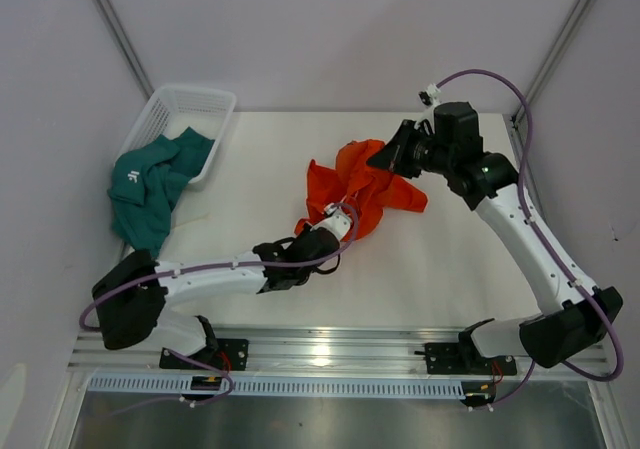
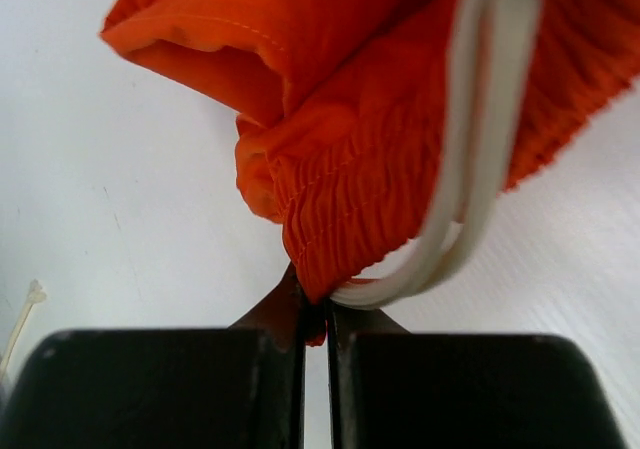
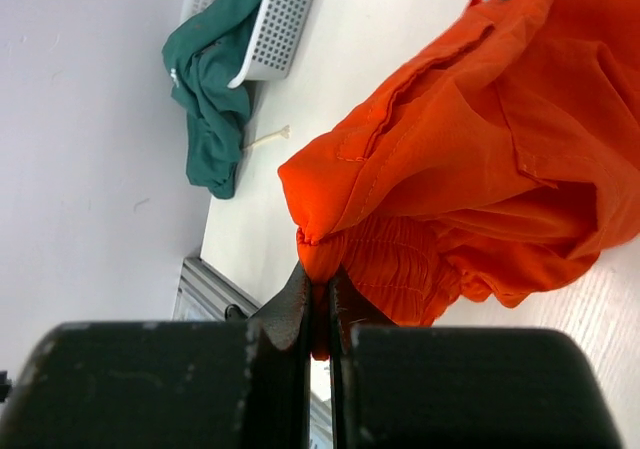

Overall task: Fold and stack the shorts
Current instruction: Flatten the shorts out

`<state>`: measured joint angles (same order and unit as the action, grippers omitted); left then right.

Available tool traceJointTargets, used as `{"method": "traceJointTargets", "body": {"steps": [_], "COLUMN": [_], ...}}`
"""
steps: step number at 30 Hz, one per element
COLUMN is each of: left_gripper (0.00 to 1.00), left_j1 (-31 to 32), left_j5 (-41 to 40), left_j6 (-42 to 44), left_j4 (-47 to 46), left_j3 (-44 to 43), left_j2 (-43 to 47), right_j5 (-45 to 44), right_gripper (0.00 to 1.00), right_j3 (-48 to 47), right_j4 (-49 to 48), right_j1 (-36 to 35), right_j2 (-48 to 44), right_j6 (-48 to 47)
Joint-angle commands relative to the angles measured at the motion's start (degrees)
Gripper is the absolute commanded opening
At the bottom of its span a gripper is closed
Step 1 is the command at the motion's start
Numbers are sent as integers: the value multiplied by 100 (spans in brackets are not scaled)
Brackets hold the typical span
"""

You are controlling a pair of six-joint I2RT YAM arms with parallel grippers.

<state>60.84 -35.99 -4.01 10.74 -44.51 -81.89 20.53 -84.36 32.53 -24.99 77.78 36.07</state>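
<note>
So far done: we count nothing folded and nothing stacked; both pairs lie crumpled.
Orange shorts (image 1: 362,191): bunched in a heap around the middle of the table (image 1: 450,269), caught between our two arms.
Left gripper (image 2: 315,314): pinched shut on the edge of the elastic waistband (image 2: 350,209) at the heap's near-left corner, with the white drawstring (image 2: 480,149) looping just beside the jaws.
Right gripper (image 3: 318,289): clamped on a fold of orange cloth at the heap's far-right side.
Dark teal shorts (image 1: 150,184): far left, spilling over the near rim of the white mesh basket (image 1: 200,104) onto the table, well apart from both arms.
Step in hand: we judge this a two-point hold for spreading the orange pair flat.
Left to do: we have to flatten and fold the orange pair, fetch and fold the teal pair, then lay one on the other, which is nearly the whole task.
</note>
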Motion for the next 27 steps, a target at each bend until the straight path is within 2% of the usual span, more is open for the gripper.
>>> {"method": "traceJointTargets", "body": {"steps": [1,5,6,9,10,15,17,20,23,27], "left_gripper": [0,0,0,0,0,0,0,0,0,0], "left_j1": [173,525,569,719,736,737,736,736,737,570], "left_j5": [283,890,1048,1515,1629,2402,2430,1974,1490,1480], "left_j6": [-267,-372,-468,-653,-680,-637,-592,-653,-776,-829], "left_j4": [638,1438,1831,2491,2633,3100,3188,3670,4258,4331], "left_j3": [-584,-1348,-1819,-2288,-2777,-3871,-4257,-4783,-5303,-5541], "left_j2": [734,1411,1543,2079,2324,2984,3221,3057,2644,2248], "right_j5": [-355,-857,-919,-956,-877,-524,-672,-954,-1350,-1456], "right_gripper": [0,0,0,0,0,0,0,0,0,0], "right_j3": [-536,-1266,-1450,-2127,-2224,-2217,-2129,-2024,-2023,-1813], "right_j4": [261,744,789,781,711,219,157,139,305,306], "right_j1": [30,38,38,38,38,30,30,38,30,38], "right_j2": [-360,-632,-754,-948,-1114,-1747,-2054,-2336,-2250,-1934], "right_j6": [355,795,857,1121,1165,1577,1648,1640,1596,1613]}}
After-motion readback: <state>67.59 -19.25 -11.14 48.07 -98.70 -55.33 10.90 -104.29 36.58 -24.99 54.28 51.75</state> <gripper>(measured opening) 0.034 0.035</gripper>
